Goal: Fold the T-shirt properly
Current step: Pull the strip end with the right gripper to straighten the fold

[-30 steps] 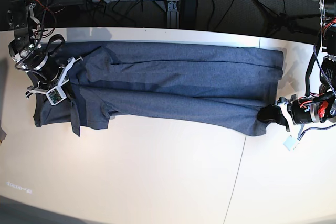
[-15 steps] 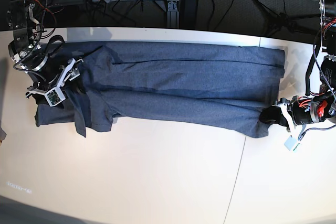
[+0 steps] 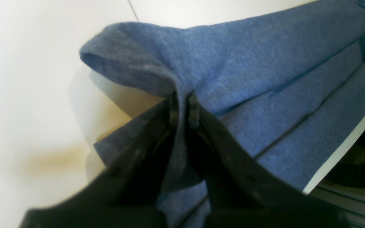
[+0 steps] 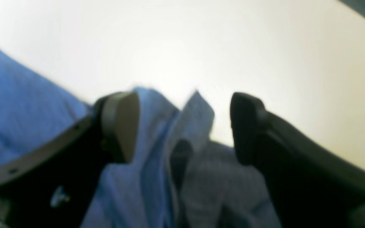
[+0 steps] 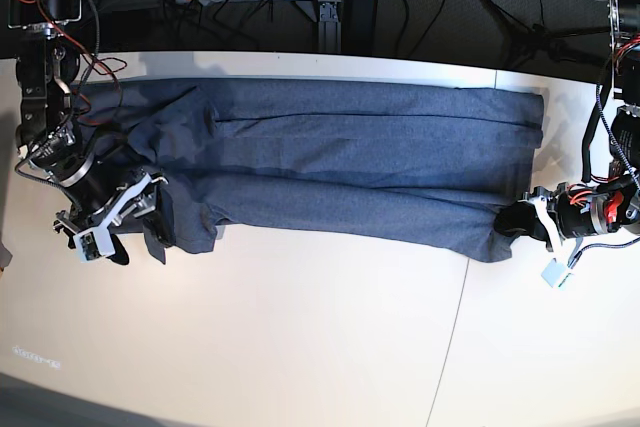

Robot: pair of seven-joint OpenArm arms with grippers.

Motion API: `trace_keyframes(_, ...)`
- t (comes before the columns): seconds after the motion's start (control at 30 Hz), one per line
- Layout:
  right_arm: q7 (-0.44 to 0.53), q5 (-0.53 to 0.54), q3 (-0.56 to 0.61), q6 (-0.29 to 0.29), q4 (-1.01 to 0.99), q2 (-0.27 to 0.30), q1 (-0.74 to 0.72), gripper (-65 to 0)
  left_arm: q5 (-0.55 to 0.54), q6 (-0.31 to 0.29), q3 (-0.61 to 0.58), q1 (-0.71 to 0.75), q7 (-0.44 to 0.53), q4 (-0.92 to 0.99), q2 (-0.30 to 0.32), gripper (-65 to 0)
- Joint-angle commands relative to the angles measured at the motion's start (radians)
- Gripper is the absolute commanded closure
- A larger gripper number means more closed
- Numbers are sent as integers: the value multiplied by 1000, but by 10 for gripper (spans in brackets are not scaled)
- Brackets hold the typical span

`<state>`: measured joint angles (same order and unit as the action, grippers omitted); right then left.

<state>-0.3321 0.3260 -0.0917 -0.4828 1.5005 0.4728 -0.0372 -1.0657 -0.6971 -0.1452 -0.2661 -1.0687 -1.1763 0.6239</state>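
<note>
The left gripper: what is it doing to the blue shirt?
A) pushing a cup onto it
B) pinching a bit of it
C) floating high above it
B: the left gripper is shut with a ridge of the T-shirt squeezed between its fingertips.

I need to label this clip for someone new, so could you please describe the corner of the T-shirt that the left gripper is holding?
On the white table, the blue-grey T-shirt lies stretched across the far half. Follow its near edge to the base view's right end, where the left gripper is shut on the corner. Unlike the flat cloth beside it, this corner is pinched up off the table.
</note>
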Motion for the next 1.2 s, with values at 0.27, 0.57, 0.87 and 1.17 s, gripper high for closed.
trace_keyframes(0.27,-23,42,-11,-37,-297,-43,-179,-444,-19,-1,7,-24,17,-14,22,0)
trace_keyframes(0.57,-69,60,-11,-37,-315,-60,-193,-434,-21,-1,7,-25,18,-14,22,0)
trace_keyframes(0.87,-132,112,-11,-37,-315,-60,-193,0,-22,-1,7,-25,18,-14,22,0)
trace_keyframes(1.17,-90,111,-11,-58,-272,-60,-193,0,-29,-1,7,-25,18,-14,22,0)
